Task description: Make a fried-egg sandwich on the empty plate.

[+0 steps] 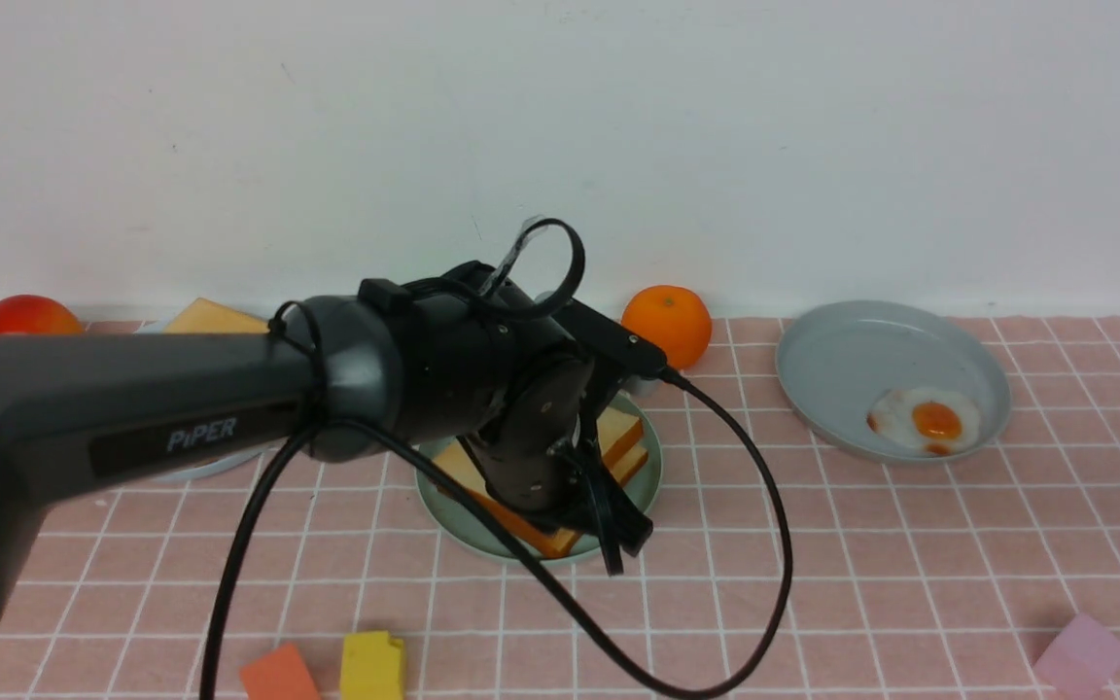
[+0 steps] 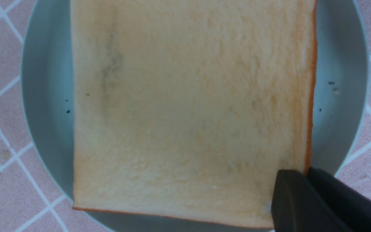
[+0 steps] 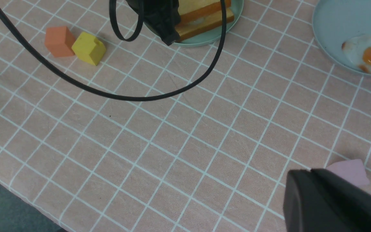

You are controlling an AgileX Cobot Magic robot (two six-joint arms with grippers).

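Left arm reaches right across the checked cloth, and the left gripper hangs over the near edge of the empty plate, mid-table. On it sits the fried-egg sandwich: two toast slices stacked, with a pale sliver between them in the right wrist view. Up close, the gripper's fingers are pressed together with no gap, right at the top slice's crusted corner. I can't tell whether they nip it. Over on the right, another fried egg lies in a blue-grey plate, and an orange sits by the wall. Of the right gripper only a dark edge shows, so I can't tell its grip.
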